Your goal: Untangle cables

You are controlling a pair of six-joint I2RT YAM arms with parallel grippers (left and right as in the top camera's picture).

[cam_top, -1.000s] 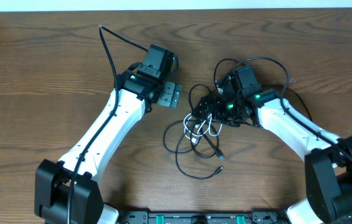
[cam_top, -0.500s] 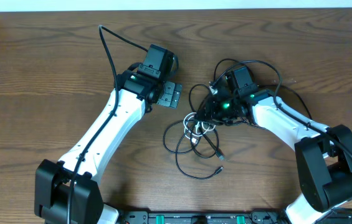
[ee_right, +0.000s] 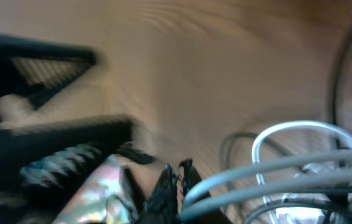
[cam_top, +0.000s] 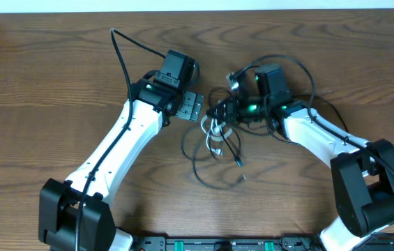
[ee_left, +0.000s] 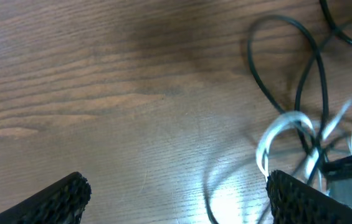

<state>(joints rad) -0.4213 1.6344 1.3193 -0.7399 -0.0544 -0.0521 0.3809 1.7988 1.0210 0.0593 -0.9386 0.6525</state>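
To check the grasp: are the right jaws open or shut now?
Shut. In the right wrist view the right gripper has its tips together, and the cables run out from between them.

We note L arm (cam_top: 123, 139) and R arm (cam_top: 320, 136): white link shells, black joints, green LEDs (cam_top: 252, 108) at wrists, thick black wire (cam_top: 121, 56). L gripper (ee_left: 177, 182) pads (ee_left: 63, 193) black, ribbed.

A: Overhead, we look straight down on the whole surface (cam_top: 36, 84) from well above, its far edge at the top.
B: Our left wrist view hangs low, facing down and forward past the left tool (ee_left: 177, 196), close over the wood.
A: Our right wrist view sits nearer still, blurred, at the right tool (ee_right: 177, 177). All three share the white cord (ee_left: 281, 124) loops.
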